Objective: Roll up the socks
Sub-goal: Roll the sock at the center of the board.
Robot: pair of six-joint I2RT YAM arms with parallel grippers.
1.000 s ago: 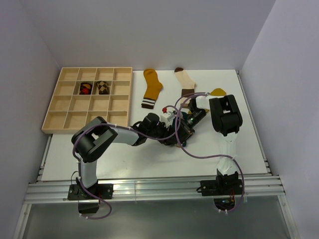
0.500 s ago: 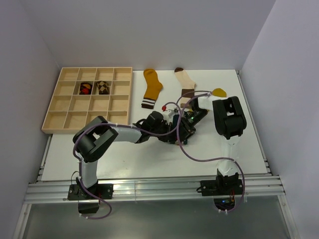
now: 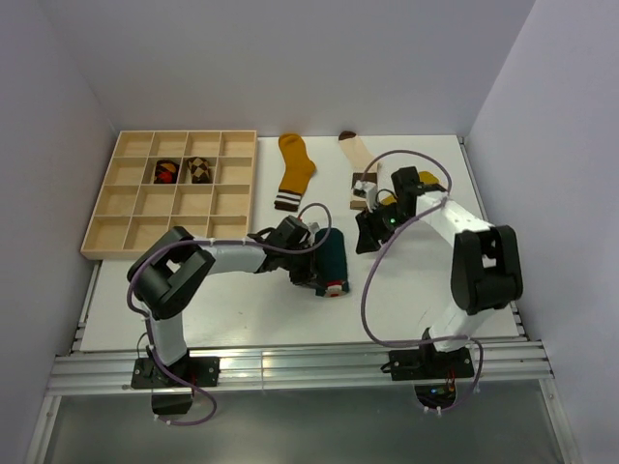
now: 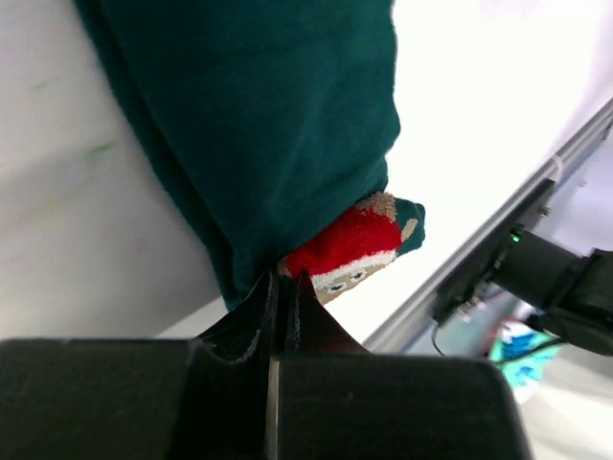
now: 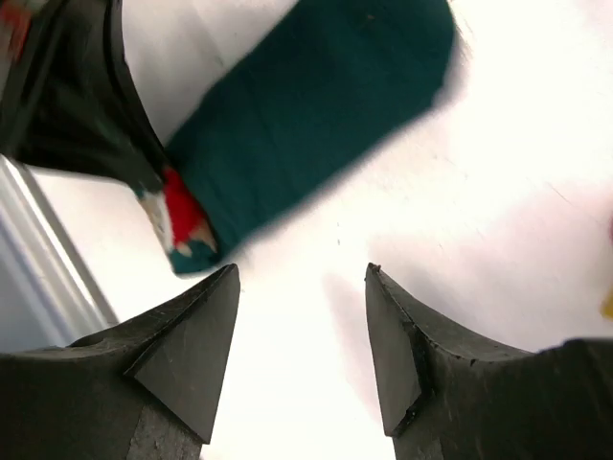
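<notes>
Teal sock (image 3: pixel 334 259), with a red-and-cream figure at one end: lies flat and unrolled near the middle of the counter (image 3: pixel 222 311), its red end toward the near edge. Left fingers (image 4: pixel 251 321): clenched on the sock's edge just beside the red end, a fold of fabric pinched between them. Right fingers (image 5: pixel 187 350): released and spread wide, hanging over bare counter near the sock and touching nothing. Mustard sock (image 3: pixel 293 174) and cream sock (image 3: pixel 355 150): flat and unrolled toward the far edge, well apart from the teal one. Wooden tray (image 3: pixel 116 251), far left: two rolled bundles (image 3: pixel 166 171) in neighbouring compartments. Step in hand, by judgement: start of rolling the teal sock, with one end secured. Next move probably calls for the right fingers to pin the free end while the left turns the pinched end over onto the body, keeping the roll tight.
</notes>
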